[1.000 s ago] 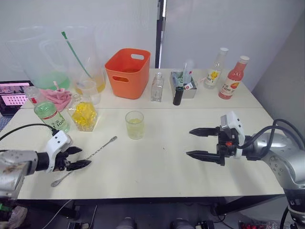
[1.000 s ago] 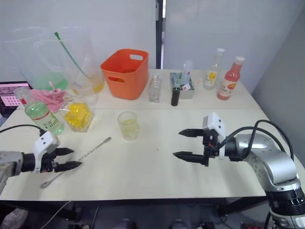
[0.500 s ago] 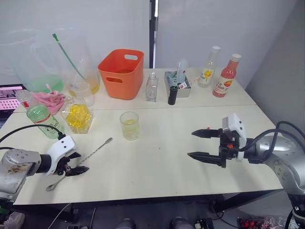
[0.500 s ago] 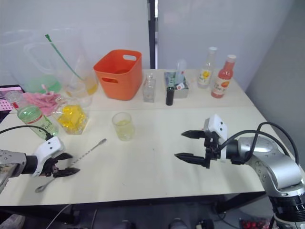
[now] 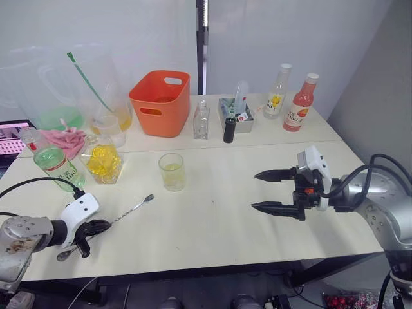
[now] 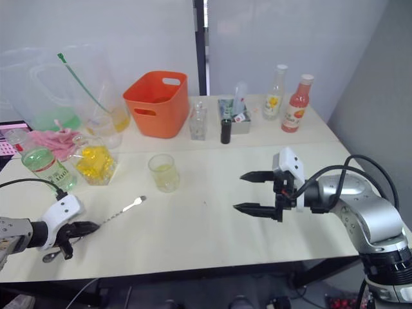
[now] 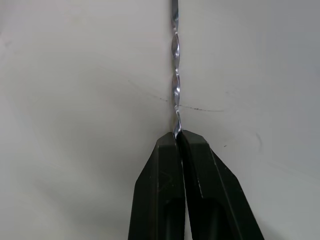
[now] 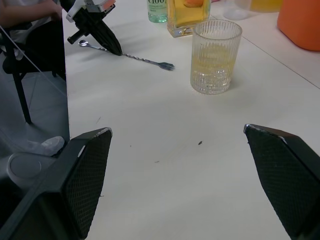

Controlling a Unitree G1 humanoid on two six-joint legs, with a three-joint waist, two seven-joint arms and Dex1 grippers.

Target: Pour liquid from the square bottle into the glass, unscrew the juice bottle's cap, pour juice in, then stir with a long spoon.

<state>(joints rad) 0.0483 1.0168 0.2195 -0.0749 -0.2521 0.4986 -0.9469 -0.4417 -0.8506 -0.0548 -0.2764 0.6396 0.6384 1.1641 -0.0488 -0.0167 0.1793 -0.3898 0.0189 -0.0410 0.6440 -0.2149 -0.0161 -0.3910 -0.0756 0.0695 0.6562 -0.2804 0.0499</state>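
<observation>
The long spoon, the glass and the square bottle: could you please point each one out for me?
The long spoon [image 5: 132,211], left eye view, on its twisted stem.
The glass [image 5: 172,172], left eye view, on its side wall.
The square bottle [image 5: 103,161], left eye view, on its yellow-filled body.

Two head views from above and behind the arms, facing forward and down over the pale rectangular table [image 5: 212,212]; nearly the same scene in both, offset sideways; far wall and orange plastic basket [image 5: 160,102] at the back. Left wrist view very close to the tabletop, aimed along two black fingers [image 7: 200,190] at the twisted silver stem of the long spoon [image 7: 175,75]. Right wrist view low over the table, facing across it toward the small ribbed clear glass [image 8: 215,56], the same spoon and the left gripper [image 8: 111,46]; shares these with the head views.
</observation>
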